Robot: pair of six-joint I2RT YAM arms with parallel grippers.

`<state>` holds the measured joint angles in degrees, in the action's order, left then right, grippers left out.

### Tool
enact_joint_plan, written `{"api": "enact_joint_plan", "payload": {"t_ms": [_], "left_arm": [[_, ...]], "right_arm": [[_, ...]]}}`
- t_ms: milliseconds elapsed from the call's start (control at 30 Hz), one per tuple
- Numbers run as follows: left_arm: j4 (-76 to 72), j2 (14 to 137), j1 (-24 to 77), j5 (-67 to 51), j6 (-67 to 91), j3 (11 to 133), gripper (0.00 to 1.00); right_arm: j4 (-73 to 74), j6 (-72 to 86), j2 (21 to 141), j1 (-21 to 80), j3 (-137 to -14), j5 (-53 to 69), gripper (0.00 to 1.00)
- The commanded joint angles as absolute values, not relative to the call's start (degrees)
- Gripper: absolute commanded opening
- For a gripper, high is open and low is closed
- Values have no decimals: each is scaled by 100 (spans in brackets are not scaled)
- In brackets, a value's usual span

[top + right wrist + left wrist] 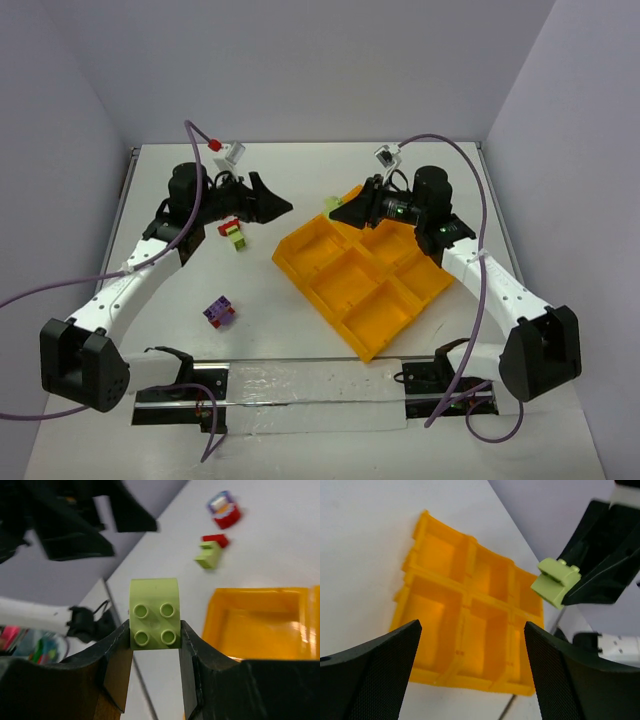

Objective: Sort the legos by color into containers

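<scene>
My right gripper [338,211] is shut on a yellow-green lego [331,204] and holds it in the air just past the far-left corner of the orange-yellow tray [365,275]. The right wrist view shows the brick [155,612] clamped between the fingers, studs facing the camera. My left gripper [268,206] is open and empty, raised and facing the tray [445,625]. The held brick also shows in the left wrist view [556,581]. A red and yellow-green clump [233,232] lies on the table below the left gripper. A purple and red clump [219,311] lies nearer the front.
The tray sits turned at an angle right of centre, and the compartments I can see hold nothing. Both clumps show in the right wrist view, the red and green one [211,553] and the purple one [224,510]. Purple cables run off both arms.
</scene>
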<state>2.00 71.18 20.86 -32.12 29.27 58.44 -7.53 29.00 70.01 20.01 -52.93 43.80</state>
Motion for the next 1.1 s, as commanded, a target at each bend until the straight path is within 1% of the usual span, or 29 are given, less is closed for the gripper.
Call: {"api": "enact_joint_plan", "payload": {"t_ms": [0,133,267,333,567,667,733,833,867,967,1067], "left_arm": [[-1160,7065,2065,-4907,3382,5466,92],[-1641,6868,2077,-5342,3597,5340,92],[-1523,6943,2148,-5974,3548,5497,89],[-1377,6940,2179,-5968,3441,5533,88],[-1500,6991,2263,-6081,3531,5541,86],[-1354,7130,2348,-6049,3541,5715,92],[-1294,7218,2410,-6086,3572,5810,92],[-1348,7340,2480,-6071,3641,5862,87],[-1385,7357,2498,-6056,3667,5863,83],[-1441,7383,2531,-6039,3709,5907,79],[-1422,7409,2540,-6047,3729,5972,71]], "right_arm": [[-2400,3632,7176,2115,-5325,6438,0],[-1933,3263,7252,2247,-5483,6463,0],[-2147,3447,7410,2332,-5512,6667,0],[-2248,3535,7498,2366,-5523,6723,0],[-1777,3218,7591,2533,-5714,6629,0],[-1472,3035,7654,2615,-5860,6531,0],[-1378,2968,7693,2644,-5926,6500,0],[-1280,2897,7744,2710,-6015,6503,0],[-1241,2862,7754,2734,-6048,6494,0],[-1097,2785,7796,2769,-6109,6477,0],[-882,2647,7856,2828,-6206,6431,0]]}}
